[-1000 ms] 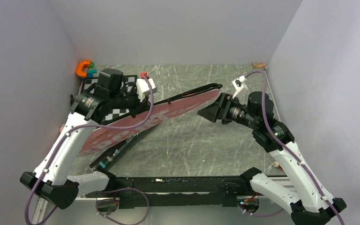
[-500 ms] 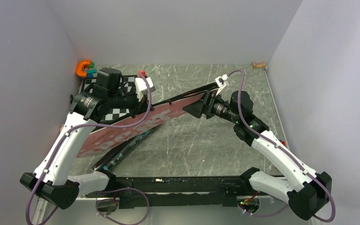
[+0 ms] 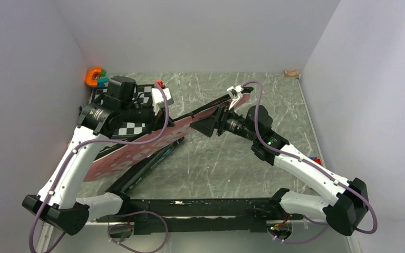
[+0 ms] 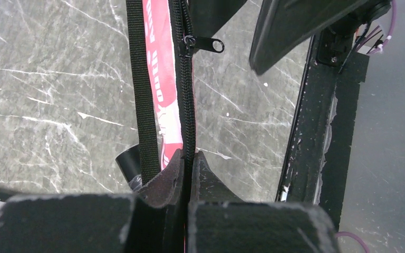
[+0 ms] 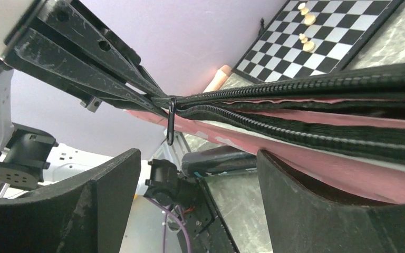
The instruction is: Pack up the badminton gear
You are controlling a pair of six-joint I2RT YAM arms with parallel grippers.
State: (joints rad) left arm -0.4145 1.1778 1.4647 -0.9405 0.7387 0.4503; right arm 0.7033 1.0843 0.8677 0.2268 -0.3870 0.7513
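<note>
Quick count from us: one pink bag [image 3: 137,150], one black tube [image 3: 142,171], one zipper pull [image 4: 203,42] and two grippers. The left gripper [image 4: 188,158] is clenched on the pink bag's zippered edge, and the bag sits tilted with that edge up. The right gripper [image 5: 198,166] is released, jaws spread wide beside the bag's narrow half. The pull hangs just ahead of the gap and touches neither finger. The tube lies partly under the bag's lower long side.

The overhead view gives us the chessboard [image 3: 132,128] behind the bag and an orange U-shaped toy [image 3: 92,76] past the bag's wide end. Only the right wrist view shows small chess pieces [image 5: 307,18] standing on that board.
</note>
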